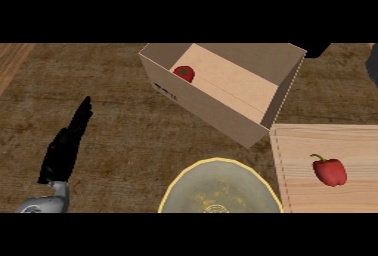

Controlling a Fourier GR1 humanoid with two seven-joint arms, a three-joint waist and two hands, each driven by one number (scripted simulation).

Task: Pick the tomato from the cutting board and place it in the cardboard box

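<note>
Red tomato (184, 73) lies inside the cardboard box (221, 112); placement appears done. Left hand (65, 145) rests, fingers straight, holding nothing.

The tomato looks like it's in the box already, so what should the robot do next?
Probably just draw the right hand back toward rest and end there. The tomato already lies inside the cardboard box, against its left wall, and no hand touches it. The left hand rests open at the left. The red pepper on the cutting board should stay put.
</note>
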